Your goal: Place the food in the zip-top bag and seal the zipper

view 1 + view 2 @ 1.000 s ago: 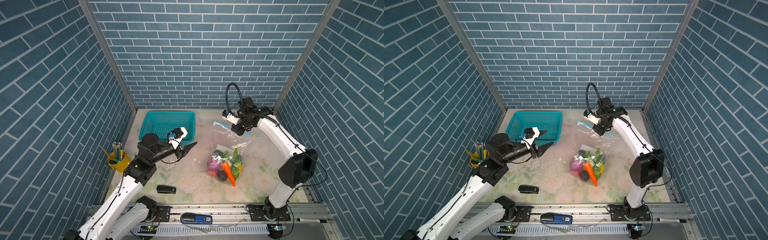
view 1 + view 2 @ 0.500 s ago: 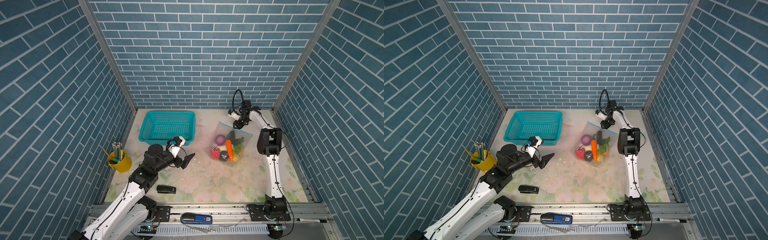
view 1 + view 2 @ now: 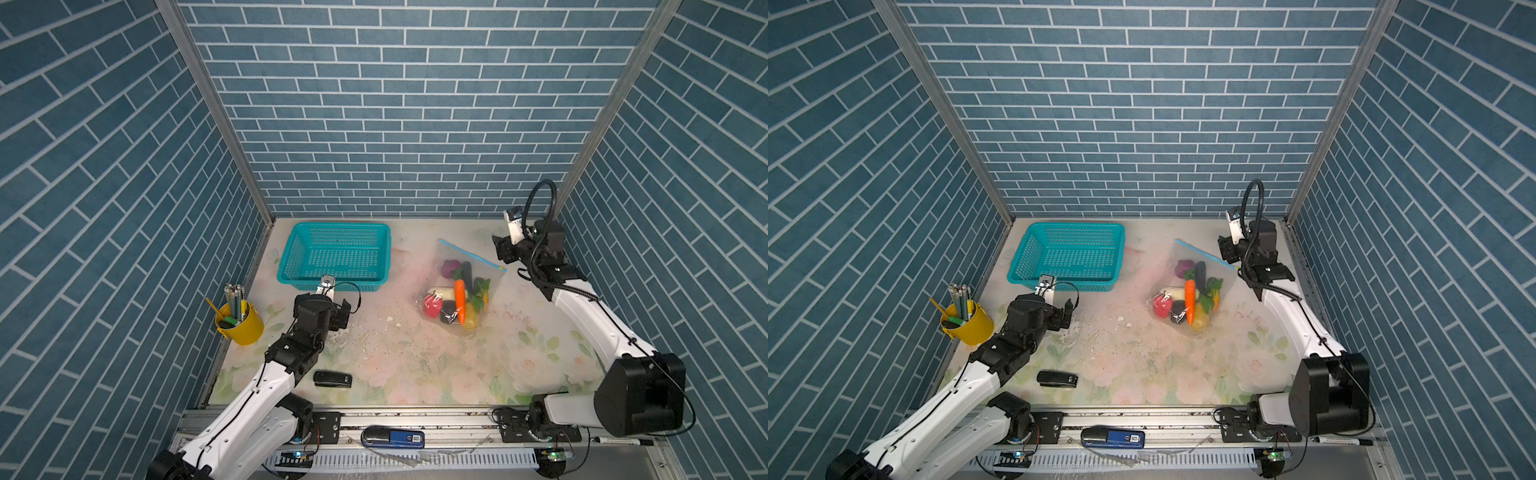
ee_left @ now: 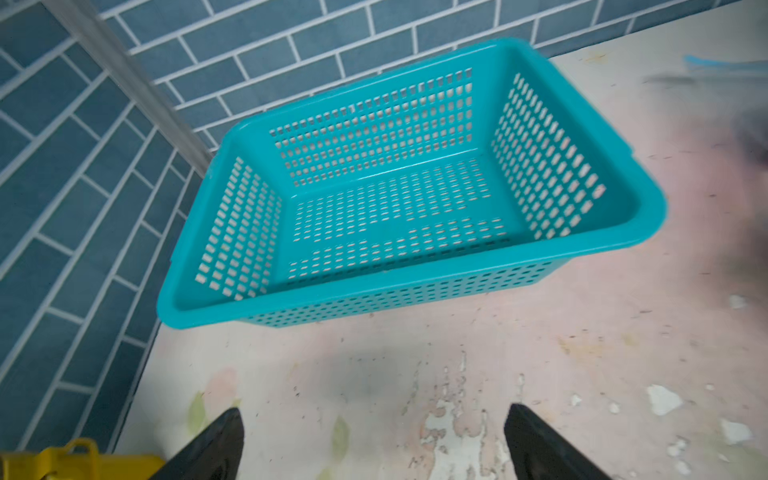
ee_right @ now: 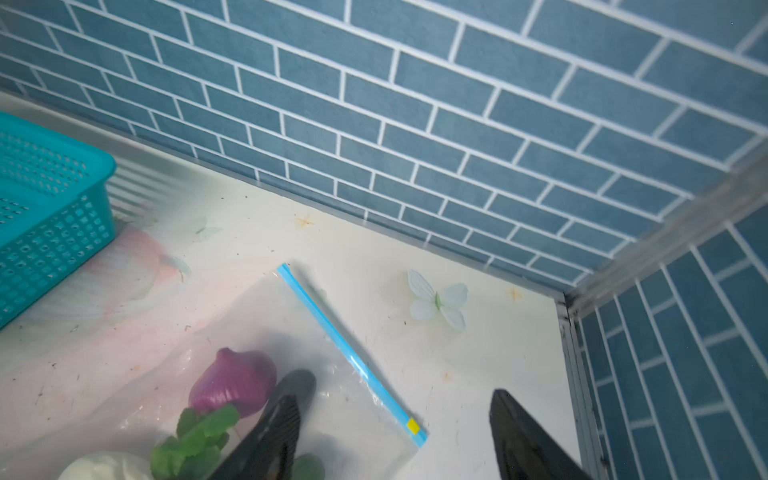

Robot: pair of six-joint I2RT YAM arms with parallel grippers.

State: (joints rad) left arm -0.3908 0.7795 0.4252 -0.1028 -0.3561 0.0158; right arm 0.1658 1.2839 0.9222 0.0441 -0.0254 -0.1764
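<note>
The zip-top bag (image 3: 462, 254) (image 3: 1200, 255) lies flat on the table right of centre in both top views. The food is inside it: an orange carrot (image 3: 459, 298), a red strawberry (image 3: 433, 306), a purple onion (image 5: 235, 384), a dark eggplant (image 3: 467, 271) and green pieces. The light blue zipper (image 5: 332, 328) runs along the bag's far edge, its yellow slider (image 5: 412, 424) at the right end. My right gripper (image 5: 392, 401) (image 3: 500, 249) is open high above the table, holding nothing. My left gripper (image 4: 374, 413) (image 3: 343, 313) is open and empty over bare table in front of the basket.
An empty teal mesh basket (image 3: 340, 226) (image 4: 415, 266) stands at the back left. At the left edge is a yellow cup of pencils (image 3: 241, 322). A small black object (image 3: 332, 379) lies near the front. Brick walls close in three sides.
The bag, held up by my right gripper a second ago, now lies on the table and that gripper has opened. My left gripper has opened wider and drawn back towards the front left.
</note>
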